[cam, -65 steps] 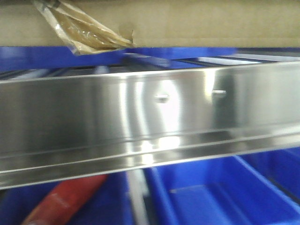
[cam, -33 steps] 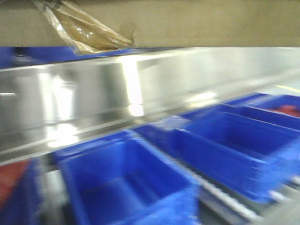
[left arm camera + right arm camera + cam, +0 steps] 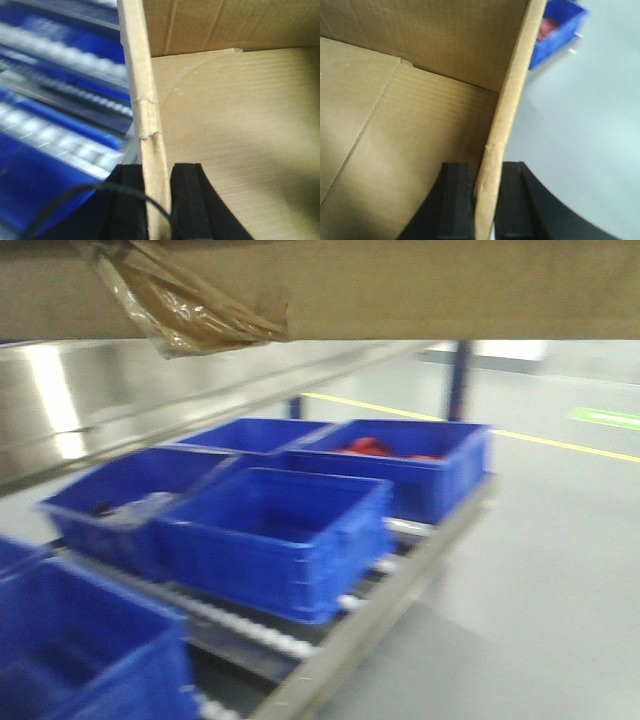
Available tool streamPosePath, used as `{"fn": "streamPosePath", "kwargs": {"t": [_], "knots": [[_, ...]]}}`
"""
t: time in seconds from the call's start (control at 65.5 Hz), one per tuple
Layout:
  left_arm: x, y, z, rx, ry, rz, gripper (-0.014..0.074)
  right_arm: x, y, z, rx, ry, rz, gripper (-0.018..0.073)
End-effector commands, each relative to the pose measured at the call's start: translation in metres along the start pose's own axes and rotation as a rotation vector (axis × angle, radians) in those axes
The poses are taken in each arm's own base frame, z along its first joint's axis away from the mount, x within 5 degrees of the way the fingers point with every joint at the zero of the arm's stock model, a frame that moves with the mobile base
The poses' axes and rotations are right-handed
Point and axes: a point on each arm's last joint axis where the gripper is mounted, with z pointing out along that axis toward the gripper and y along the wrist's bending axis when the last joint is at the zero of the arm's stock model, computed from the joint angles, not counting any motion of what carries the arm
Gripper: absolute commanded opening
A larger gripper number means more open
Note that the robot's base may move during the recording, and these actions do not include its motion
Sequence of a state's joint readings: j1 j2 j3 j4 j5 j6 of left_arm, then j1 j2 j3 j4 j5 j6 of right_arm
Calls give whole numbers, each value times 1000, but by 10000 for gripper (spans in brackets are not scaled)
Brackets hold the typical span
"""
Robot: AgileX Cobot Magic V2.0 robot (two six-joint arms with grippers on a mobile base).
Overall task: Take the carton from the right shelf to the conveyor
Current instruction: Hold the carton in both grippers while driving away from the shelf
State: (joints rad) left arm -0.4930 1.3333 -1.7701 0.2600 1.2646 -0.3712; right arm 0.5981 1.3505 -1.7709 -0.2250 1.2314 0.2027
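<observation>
The brown carton (image 3: 400, 285) fills the top of the front view, held up close to the camera, with torn tape (image 3: 180, 310) hanging from its edge. My left gripper (image 3: 156, 200) is shut on the carton's left wall (image 3: 140, 75), one finger (image 3: 187, 200) inside the box and one outside. My right gripper (image 3: 487, 205) is shut on the carton's right wall (image 3: 512, 85) the same way. The carton's empty inside (image 3: 235, 130) shows in both wrist views (image 3: 395, 150).
A roller line (image 3: 260, 625) carries several blue bins (image 3: 275, 530), one with red items (image 3: 385, 450). A steel rail (image 3: 120, 410) runs at upper left. Grey floor (image 3: 540, 570) with a yellow line (image 3: 560, 440) lies to the right.
The view has swung right: the steel rail that filled the front view has slid off to the left, and the blue bins and open floor have come into sight. The carton stays gripped.
</observation>
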Motion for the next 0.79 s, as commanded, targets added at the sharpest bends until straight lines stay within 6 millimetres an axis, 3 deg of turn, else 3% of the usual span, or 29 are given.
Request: {"fn": "streamPosePath", "kwargs": {"t": [0.0, 0.779], "knots": [[-5, -8, -7, 80, -61, -11, -17, -5, 3, -6, -39, -73, -7, -65], [-5, -7, -7, 78, -61, -11, -17, -5, 3, -6, -39, -73, -7, -65]]}}
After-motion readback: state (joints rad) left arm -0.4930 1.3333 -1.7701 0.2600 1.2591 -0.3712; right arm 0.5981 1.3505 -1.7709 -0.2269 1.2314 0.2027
